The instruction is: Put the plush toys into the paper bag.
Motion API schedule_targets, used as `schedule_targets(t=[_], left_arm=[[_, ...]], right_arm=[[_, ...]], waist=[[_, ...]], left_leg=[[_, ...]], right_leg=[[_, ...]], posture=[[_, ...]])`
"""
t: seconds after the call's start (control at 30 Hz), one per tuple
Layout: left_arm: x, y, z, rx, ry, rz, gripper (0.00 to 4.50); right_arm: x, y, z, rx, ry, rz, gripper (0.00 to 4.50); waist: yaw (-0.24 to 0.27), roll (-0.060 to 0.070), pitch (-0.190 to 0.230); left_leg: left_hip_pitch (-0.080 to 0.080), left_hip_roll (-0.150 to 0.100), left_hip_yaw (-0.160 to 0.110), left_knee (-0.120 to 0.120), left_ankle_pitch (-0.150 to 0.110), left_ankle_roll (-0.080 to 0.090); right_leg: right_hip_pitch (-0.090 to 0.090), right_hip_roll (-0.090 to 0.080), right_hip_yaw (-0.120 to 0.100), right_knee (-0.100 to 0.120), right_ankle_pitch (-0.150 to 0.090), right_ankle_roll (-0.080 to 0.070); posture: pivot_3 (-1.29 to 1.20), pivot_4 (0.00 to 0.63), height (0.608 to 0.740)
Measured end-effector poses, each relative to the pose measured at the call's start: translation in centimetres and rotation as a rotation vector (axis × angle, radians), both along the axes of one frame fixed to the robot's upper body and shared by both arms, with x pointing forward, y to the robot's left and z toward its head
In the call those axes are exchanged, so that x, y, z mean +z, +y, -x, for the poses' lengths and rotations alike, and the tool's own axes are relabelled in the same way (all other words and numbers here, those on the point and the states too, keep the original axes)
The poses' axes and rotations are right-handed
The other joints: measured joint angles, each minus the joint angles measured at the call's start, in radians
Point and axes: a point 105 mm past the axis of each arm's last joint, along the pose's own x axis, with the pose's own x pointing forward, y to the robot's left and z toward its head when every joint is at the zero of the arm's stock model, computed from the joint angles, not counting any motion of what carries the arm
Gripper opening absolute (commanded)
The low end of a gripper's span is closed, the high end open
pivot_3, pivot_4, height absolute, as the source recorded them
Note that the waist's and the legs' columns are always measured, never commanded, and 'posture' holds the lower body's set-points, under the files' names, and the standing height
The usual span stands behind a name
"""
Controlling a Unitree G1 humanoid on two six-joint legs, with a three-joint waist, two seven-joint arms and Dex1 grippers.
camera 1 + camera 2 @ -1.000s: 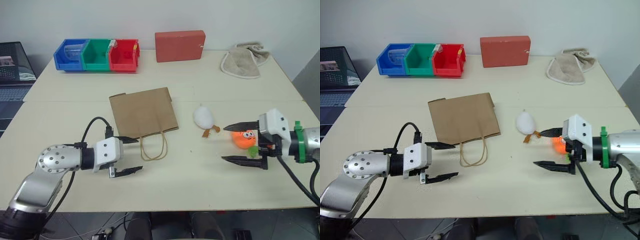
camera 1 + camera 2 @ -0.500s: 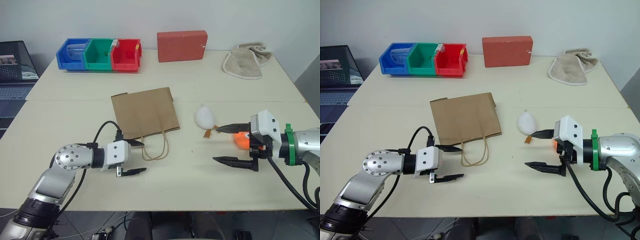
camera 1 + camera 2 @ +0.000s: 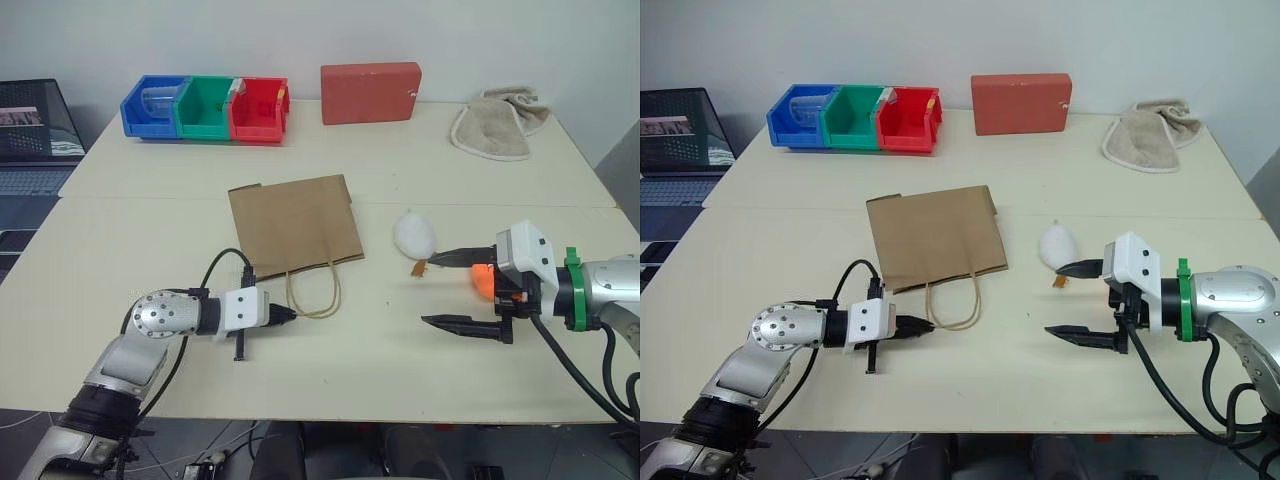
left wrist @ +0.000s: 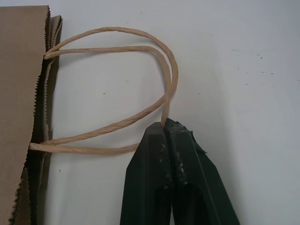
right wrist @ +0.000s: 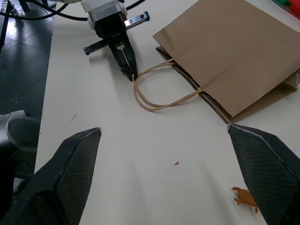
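The left gripper (image 4: 165,129) is closed on the paper bag's cord handles (image 4: 140,79); the right gripper (image 3: 447,292) stands wide near the white bird toy (image 3: 414,234).

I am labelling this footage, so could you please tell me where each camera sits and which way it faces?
Eye views: head-mounted, looking down at the table; both arms show.
Left wrist view: looks along the left gripper, shut on the paper bag's handles.
Right wrist view: looks between the open right gripper fingers.
Both wrist views share bag and handles.
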Motion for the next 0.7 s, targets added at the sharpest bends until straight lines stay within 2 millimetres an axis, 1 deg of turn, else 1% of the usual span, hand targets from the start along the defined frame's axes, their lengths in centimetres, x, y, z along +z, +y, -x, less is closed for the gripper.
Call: schedule_targets(t=[0.1, 0.17, 0.27, 0.33, 0.5, 0.53, 0.63, 0.7], left_arm=[[-0.1, -0.1, 0.1, -0.009, 0.010, -0.001, 0.04], [0.1, -0.1, 0.2, 0.005, 0.053, 0.021, 0.04], [0.9, -0.9, 0.9, 0.008, 0.185, 0.102, 0.04], [2.7, -1.7, 1.4, -0.011, 0.263, 0.174, 0.04], [7.7, -3.1, 1.6, -0.062, 0.374, 0.321, 0.04], [8.5, -3.4, 1.8, -0.076, 0.395, 0.342, 0.04], [9.4, -4.0, 2.0, -0.082, 0.484, 0.402, 0.04], [10.1, -4.4, 1.9, -0.076, 0.532, 0.455, 0.00]], right_arm=[[-0.1, 0.1, 0.1, 0.003, 0.003, -0.001, 4.50], [-0.2, 0.0, 0.3, 0.004, 0.013, -0.005, 4.50], [-0.4, 0.0, 0.5, 0.006, 0.027, -0.010, 4.50], [-0.3, 0.1, 0.5, 0.006, 0.025, -0.011, 4.50], [-0.3, 0.2, 0.5, -0.001, 0.017, -0.014, 4.50], [-0.3, 0.3, 0.5, -0.002, 0.014, -0.021, 4.50], [-0.3, 0.6, 0.2, -0.028, -0.002, -0.054, 4.50], [-0.4, 0.9, 0.0, -0.052, -0.005, -0.078, 4.14]], waist=[[0.001, 0.000, -0.001], [0.001, 0.000, -0.001], [0.000, 0.000, -0.001], [0.000, 0.000, 0.000], [0.000, 0.000, -0.001], [-0.001, 0.000, -0.001], [-0.002, 0.000, 0.000], [-0.003, 0.000, 0.000]], left_leg=[[0.000, 0.000, 0.000, 0.000, 0.000, 0.000], [0.000, 0.000, 0.000, 0.000, 0.000, 0.000], [-0.001, 0.000, -0.001, 0.000, 0.000, 0.000], [-0.001, 0.000, -0.001, 0.000, 0.000, 0.000], [-0.001, 0.000, -0.001, 0.000, 0.000, 0.000], [-0.001, 0.000, -0.001, 0.000, 0.000, 0.000], [-0.001, 0.000, -0.002, 0.000, 0.000, 0.000], [-0.001, 0.000, -0.002, 0.000, 0.000, 0.000]], right_leg=[[0.000, 0.000, 0.000, 0.000, 0.000, 0.000], [0.000, 0.000, 0.000, 0.000, 0.000, 0.000], [-0.001, 0.000, -0.001, 0.000, 0.000, 0.000], [-0.001, 0.000, -0.001, 0.000, 0.000, 0.000], [0.000, 0.000, -0.001, 0.000, 0.000, 0.000], [0.000, 0.000, -0.001, 0.000, 0.000, 0.000], [-0.001, 0.001, -0.002, 0.000, 0.000, 0.000], [-0.001, 0.001, -0.002, 0.000, 0.000, 0.000]], posture=[[0.00, 0.150, 0.740], [0.00, 0.150, 0.740], [0.00, 0.150, 0.740], [0.00, 0.150, 0.740], [0.00, 0.150, 0.740], [0.00, 0.150, 0.740], [0.00, 0.150, 0.740], [0.00, 0.150, 0.740]])
